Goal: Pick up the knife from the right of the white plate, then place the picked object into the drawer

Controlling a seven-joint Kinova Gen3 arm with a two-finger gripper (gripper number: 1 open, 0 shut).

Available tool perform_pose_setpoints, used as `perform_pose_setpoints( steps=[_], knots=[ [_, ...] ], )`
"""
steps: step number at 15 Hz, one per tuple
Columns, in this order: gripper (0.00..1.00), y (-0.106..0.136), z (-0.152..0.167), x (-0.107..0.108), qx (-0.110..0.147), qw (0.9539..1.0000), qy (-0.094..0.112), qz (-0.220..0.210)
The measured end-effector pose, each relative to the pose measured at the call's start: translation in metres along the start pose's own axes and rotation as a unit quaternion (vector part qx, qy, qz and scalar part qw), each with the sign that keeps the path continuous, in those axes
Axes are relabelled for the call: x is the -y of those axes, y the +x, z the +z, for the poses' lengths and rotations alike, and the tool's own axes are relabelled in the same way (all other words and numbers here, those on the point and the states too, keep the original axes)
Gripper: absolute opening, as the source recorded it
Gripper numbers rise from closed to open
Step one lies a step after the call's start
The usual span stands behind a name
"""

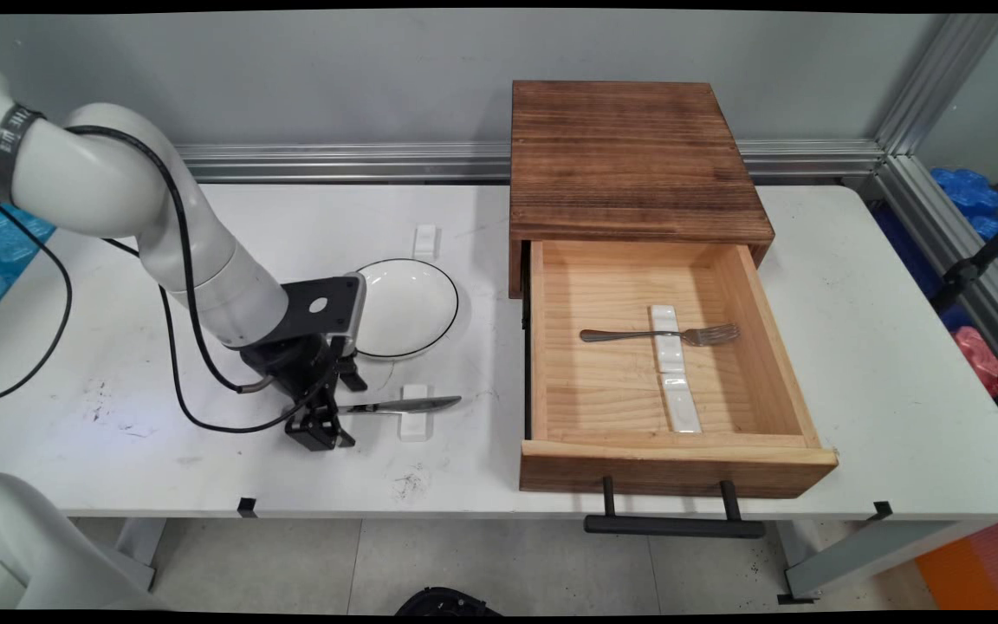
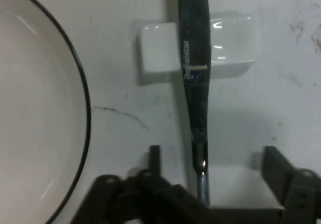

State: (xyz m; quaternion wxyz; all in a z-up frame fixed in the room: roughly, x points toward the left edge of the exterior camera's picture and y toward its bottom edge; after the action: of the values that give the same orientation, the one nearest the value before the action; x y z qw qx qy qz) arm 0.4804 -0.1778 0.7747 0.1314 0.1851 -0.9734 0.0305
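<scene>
The knife [image 1: 401, 405] lay across a small white rest [image 1: 415, 412] on the tabletop [image 1: 204, 468], its handle end running in between the fingers of the pincer [image 2: 210, 171]. The pincer stood open, fingers clear of the handle on both sides. The white plate [image 1: 408, 305] sat just beside it. Well apart, an open wooden drawer [image 1: 672, 464] held a fork [image 1: 664, 334].

Shiny metal knife [image 2: 193, 58] on a glossy white ceramic rest [image 2: 228, 45]; matt, scuffed table [image 1: 118, 416].
</scene>
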Motion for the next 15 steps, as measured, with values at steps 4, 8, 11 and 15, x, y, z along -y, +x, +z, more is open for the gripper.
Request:
perform_pose_setpoints(
  steps=[4, 8, 11, 15],
  knots=[
    [0.0, -0.002, -0.001, 0.0, 0.001, 1.0, -0.001, -0.003],
    [0.0, -0.003, -0.003, -0.001, 0.002, 1.0, -0.004, -0.007],
    [0.0, -0.004, -0.005, -0.001, 0.002, 1.0, -0.004, -0.008],
    [0.0, -0.001, -0.013, 0.001, -0.003, 0.9999, -0.006, -0.009]
  ],
)
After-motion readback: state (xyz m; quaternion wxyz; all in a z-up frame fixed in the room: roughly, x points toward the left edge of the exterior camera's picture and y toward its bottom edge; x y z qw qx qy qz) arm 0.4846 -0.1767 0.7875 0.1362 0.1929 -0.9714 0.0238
